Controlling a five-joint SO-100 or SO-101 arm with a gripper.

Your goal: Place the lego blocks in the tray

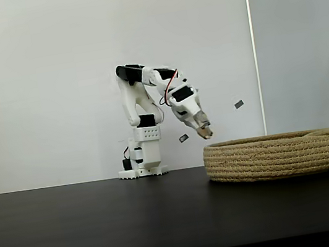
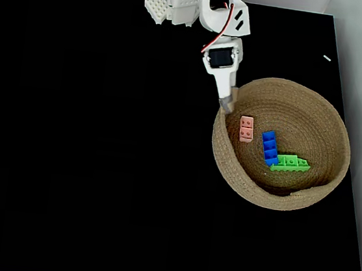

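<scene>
Black counter (image 1: pixel 105 220) carries the tray (image 1: pixel 275 156), a wide shallow basket of coiled tan rope. Inside it lie a pale pink brick (image 2: pixel 246 129), a blue brick (image 2: pixel 270 147) and a green brick (image 2: pixel 290 164), the blue and green touching at one end. Above the tray's near rim hangs the gripper (image 2: pixel 227 106), empty; its opening cannot be made out.

Three lego blocks: one pink brick (image 2: pixel 246 129), one blue brick (image 2: pixel 270 147), one green brick (image 2: pixel 290 164). One rope tray (image 2: pixel 227 160). One robot arm (image 2: pixel 208 11).
</scene>
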